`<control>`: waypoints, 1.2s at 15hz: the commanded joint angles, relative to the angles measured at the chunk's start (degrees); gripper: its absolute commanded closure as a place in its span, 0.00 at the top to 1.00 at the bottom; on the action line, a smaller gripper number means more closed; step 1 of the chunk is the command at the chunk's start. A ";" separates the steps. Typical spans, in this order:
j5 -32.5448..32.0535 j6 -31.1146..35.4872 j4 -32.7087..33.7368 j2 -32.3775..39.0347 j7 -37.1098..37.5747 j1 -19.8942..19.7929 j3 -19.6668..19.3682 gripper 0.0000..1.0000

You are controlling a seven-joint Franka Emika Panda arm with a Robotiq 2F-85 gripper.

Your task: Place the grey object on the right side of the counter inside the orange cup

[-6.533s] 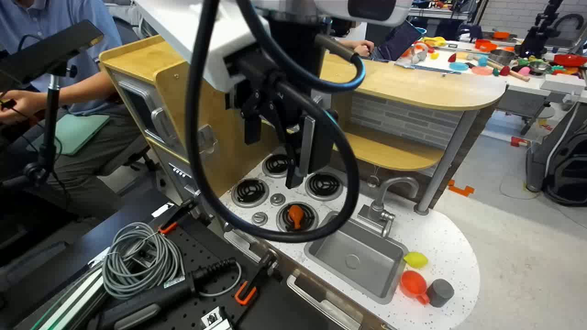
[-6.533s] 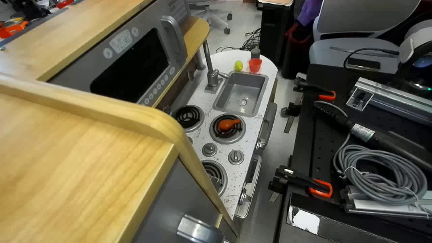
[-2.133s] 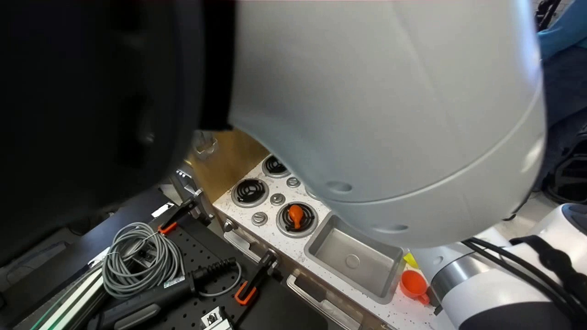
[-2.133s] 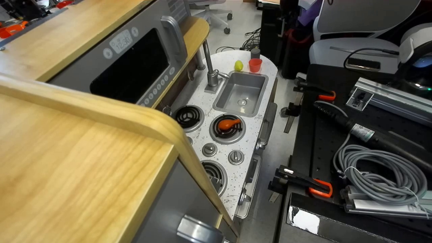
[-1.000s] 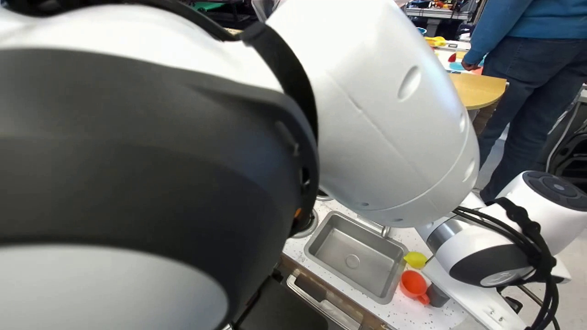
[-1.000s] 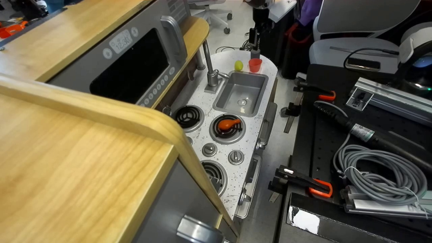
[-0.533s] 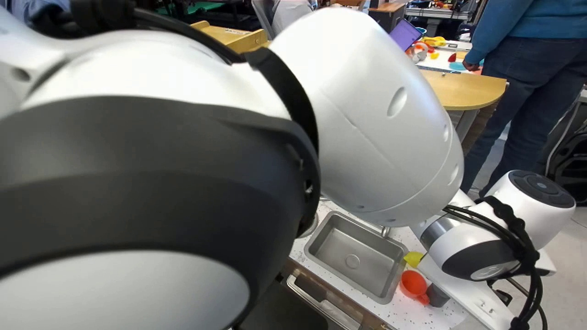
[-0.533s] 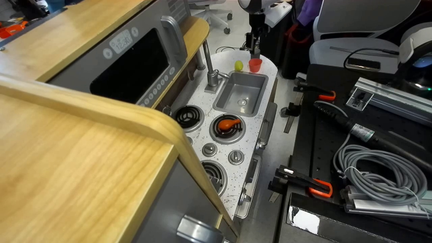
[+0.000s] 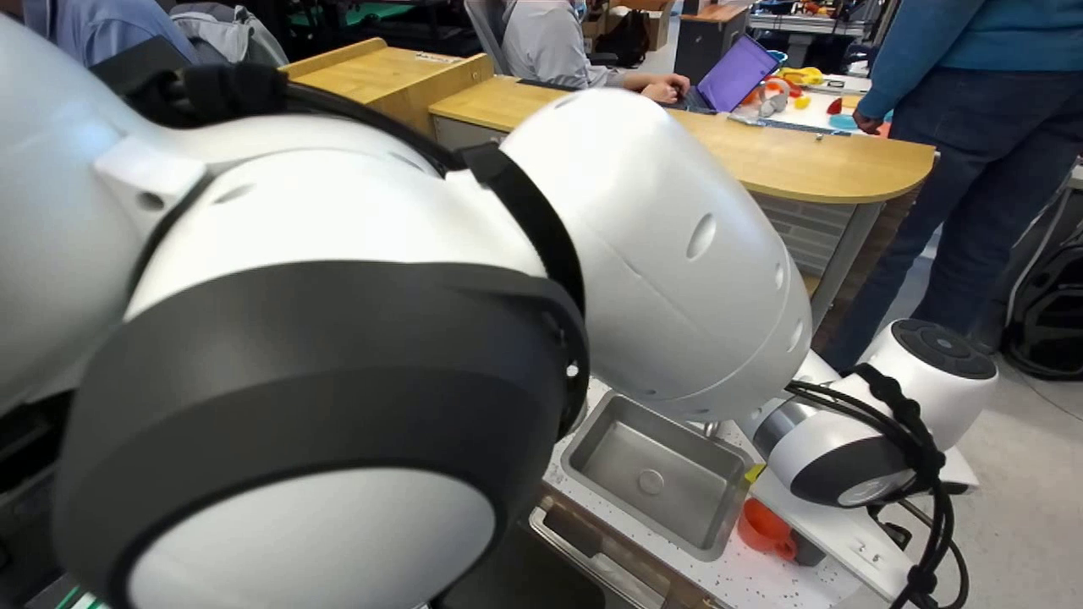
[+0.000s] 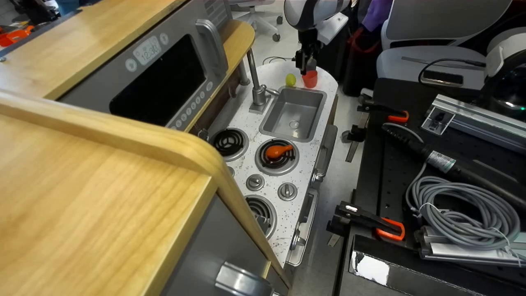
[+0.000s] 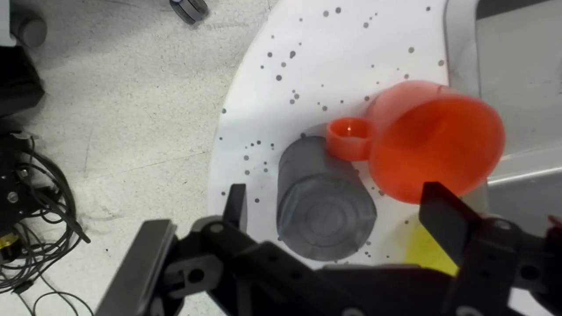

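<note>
Wrist view, left to right | end effector (image 11: 335, 197): fingers stood wide apart | grey object (image 11: 327, 210): stood on the bench (image 11: 325, 57), between the fingertips as seen, gaps either side | orange cup (image 11: 432, 145): stood just right, handle toward grey object | sink (image 11: 463, 48): lay rightmost

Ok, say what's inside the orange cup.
No object can be made out inside the orange cup, blurred in the wrist view; one gripper finger covers part of its opening.
</note>
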 commanded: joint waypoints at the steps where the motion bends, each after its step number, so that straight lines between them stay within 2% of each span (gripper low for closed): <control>1: -1.31 -0.83 4.03 1.93 0.88 0.44 -0.17 1.00; 6: -1.11 -2.13 5.16 1.94 0.88 -0.02 -0.03 1.00; 8: -0.94 -2.95 5.34 1.99 1.09 -0.26 0.01 0.94; 10: -0.94 -3.52 5.43 2.12 1.46 -0.32 -0.08 0.70; 12: -0.95 -3.88 5.46 2.12 1.86 -0.29 -0.17 0.53; 16: -1.15 -3.70 4.95 1.26 2.61 -0.10 -0.71 0.24; 17: -0.72 -3.30 3.96 0.44 2.88 0.29 -1.38 0.19; 18: -0.95 -2.37 3.44 0.05 3.65 0.67 -2.10 0.18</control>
